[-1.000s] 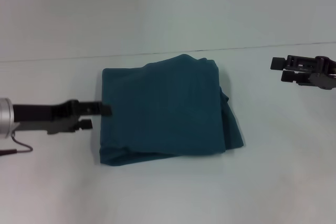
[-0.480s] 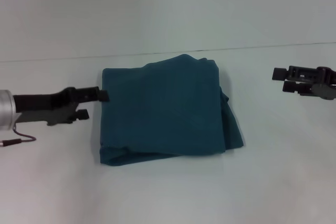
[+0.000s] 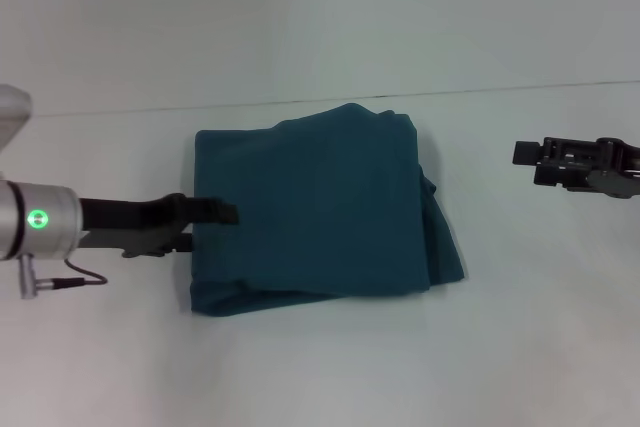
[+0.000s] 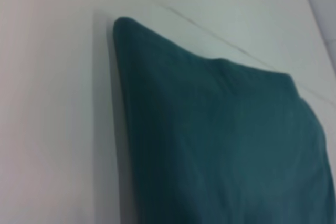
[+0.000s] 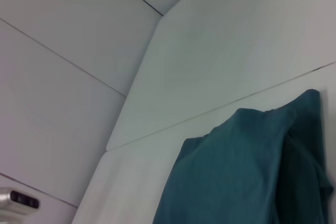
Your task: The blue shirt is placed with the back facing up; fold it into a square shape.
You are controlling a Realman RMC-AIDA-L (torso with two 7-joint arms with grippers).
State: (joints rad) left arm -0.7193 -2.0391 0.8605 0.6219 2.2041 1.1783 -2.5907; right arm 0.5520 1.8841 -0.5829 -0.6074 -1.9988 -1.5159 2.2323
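The bench (image 3: pixel 330 367) is a plain white surface with a thin seam running across it behind the cloth. The shirt (image 3: pixel 315 212) lies at its middle, folded into a thick, roughly square pad, plain dark teal on top. Its left and far edges are fairly straight; at the right side looser layers bulge out beyond the top fold, and along the near edge the lower layers show as a rounded roll. The left wrist view shows the shirt (image 4: pixel 220 145) flat on the bench with one corner and a straight edge casting a narrow shadow. The right wrist view shows a rumpled corner of the shirt (image 5: pixel 247 166).

The left claw (image 3: pixel 222 213) reaches in low from the left, its tip over the shirt's left edge; its fingers are wide apart and do not grip cloth. The right claw (image 3: pixel 527 159) is well to the right of the shirt, clear of it, holding nothing; how far it is open cannot be told.
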